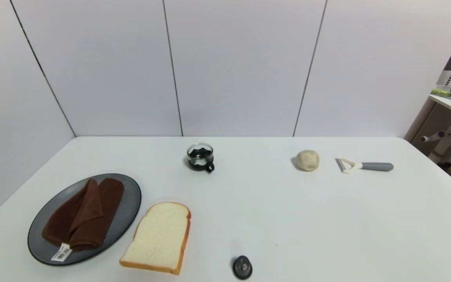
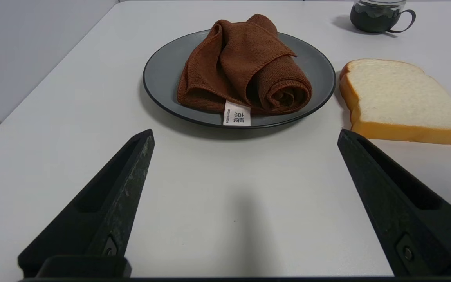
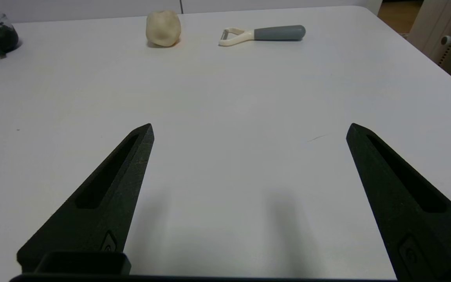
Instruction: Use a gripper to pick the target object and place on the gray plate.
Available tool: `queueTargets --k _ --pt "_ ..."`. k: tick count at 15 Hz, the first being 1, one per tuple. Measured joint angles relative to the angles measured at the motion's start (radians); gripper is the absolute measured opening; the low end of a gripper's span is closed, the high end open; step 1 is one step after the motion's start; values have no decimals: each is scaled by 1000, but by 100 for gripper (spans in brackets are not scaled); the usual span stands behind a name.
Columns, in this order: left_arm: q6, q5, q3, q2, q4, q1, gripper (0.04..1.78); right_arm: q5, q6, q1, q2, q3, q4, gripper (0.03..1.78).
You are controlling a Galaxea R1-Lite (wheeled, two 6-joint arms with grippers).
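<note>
The dark brown towel [image 1: 84, 215] with its white tag lies folded on the gray plate [image 1: 129, 203] at the table's front left. In the left wrist view the towel [image 2: 245, 66] rests on the plate [image 2: 163, 74]. My left gripper [image 2: 245, 133] is open and empty over bare table, short of the plate's near rim. My right gripper [image 3: 249, 127] is open and empty over bare table on the right side. Neither gripper shows in the head view.
A bread slice [image 1: 159, 237] lies right beside the plate. A glass cup [image 1: 200, 156] of dark liquid stands at mid back. A beige dough ball [image 1: 307, 160] and a peeler [image 1: 364, 166] lie at back right. A small dark round knob [image 1: 242, 267] sits at the front edge.
</note>
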Motion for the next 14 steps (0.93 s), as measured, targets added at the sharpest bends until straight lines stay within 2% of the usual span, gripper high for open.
queueTargets --k 14 --pt "0 0 0 -2 0 0 169 0 -5 0 0 -5 3 170"
